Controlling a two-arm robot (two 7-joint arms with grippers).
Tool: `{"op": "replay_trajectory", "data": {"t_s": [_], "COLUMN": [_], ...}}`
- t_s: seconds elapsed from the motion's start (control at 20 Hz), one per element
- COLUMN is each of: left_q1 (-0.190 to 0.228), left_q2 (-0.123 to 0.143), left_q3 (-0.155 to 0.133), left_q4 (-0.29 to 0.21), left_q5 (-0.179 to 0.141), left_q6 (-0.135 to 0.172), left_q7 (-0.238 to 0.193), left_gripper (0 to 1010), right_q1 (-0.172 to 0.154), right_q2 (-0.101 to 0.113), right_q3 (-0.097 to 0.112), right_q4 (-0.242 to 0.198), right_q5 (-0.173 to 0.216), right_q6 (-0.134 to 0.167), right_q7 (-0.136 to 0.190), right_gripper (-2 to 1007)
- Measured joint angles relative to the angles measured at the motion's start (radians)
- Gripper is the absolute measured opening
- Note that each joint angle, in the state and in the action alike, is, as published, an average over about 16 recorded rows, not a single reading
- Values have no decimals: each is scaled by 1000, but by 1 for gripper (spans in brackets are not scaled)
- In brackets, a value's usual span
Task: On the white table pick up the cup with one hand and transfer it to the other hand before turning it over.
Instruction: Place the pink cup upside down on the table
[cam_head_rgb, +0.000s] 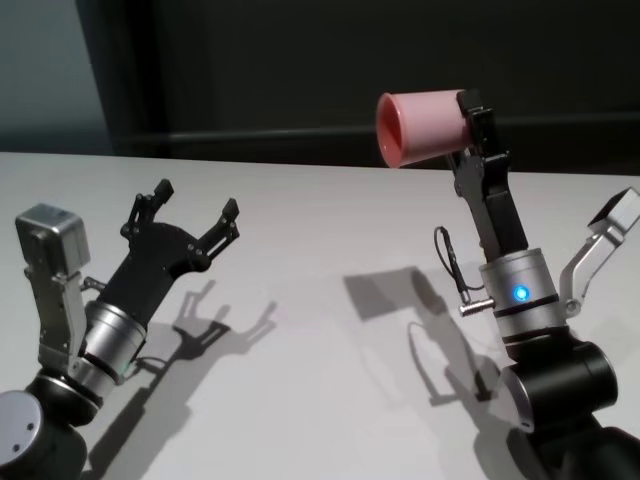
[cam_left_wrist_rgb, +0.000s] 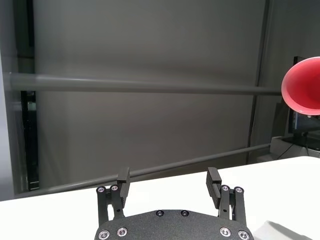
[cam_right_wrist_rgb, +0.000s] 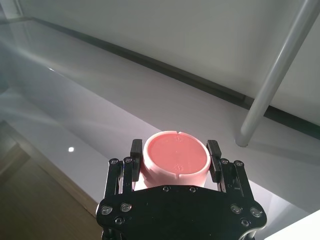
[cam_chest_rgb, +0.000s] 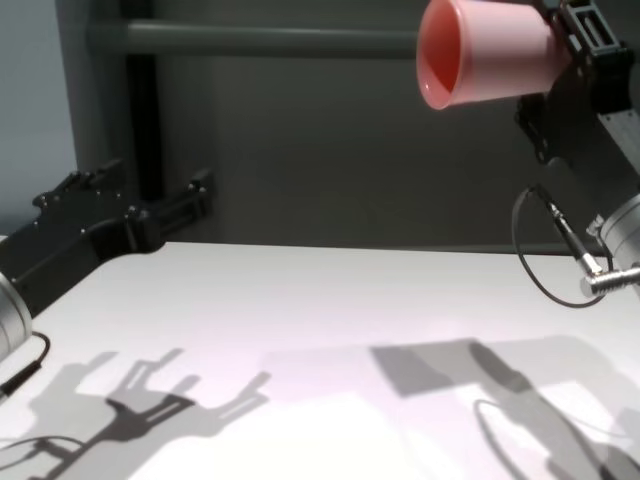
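Note:
The salmon-pink cup (cam_head_rgb: 420, 125) is held high above the white table (cam_head_rgb: 320, 270), lying on its side with its mouth facing my left arm. My right gripper (cam_head_rgb: 464, 124) is shut on the cup's base end. In the right wrist view the cup's bottom (cam_right_wrist_rgb: 176, 157) sits between the two fingers of the right gripper (cam_right_wrist_rgb: 175, 146). My left gripper (cam_head_rgb: 197, 200) is open and empty, low over the table's left side, well apart from the cup. The left wrist view shows the open left gripper (cam_left_wrist_rgb: 168, 176) and the cup's mouth (cam_left_wrist_rgb: 302, 90) far off. The chest view shows the cup (cam_chest_rgb: 490, 50) at top right.
Nothing else lies on the table (cam_chest_rgb: 320, 300); only the arms' shadows fall on it. A dark wall with a grey horizontal rail (cam_chest_rgb: 260, 38) stands behind the far edge.

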Motion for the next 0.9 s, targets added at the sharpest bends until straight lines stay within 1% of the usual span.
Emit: {"op": "replay_trajectory", "data": {"t_s": [0.15, 0.35, 0.6, 0.9], "left_q1": [30, 63, 95, 116], "left_q2": [-15, -36, -60, -79], "left_q3": [-15, -34, -55, -71], "left_q4": [-6, -10, -6, 1], "left_q5": [8, 12, 1, -15], "left_q6": [-8, -21, -45, -67], "left_q7": [31, 57, 67, 71], "left_gripper": [1003, 1003, 1003, 1003], "right_q1": [0, 0, 0, 0], "right_q2": [0, 0, 0, 0], "right_q3": [0, 0, 0, 0], "right_q4": [0, 0, 0, 0], "right_q5": [0, 0, 0, 0], "right_q6": [0, 0, 0, 0], "right_q7": [0, 0, 0, 0], "right_gripper": [756, 756, 756, 757]}}
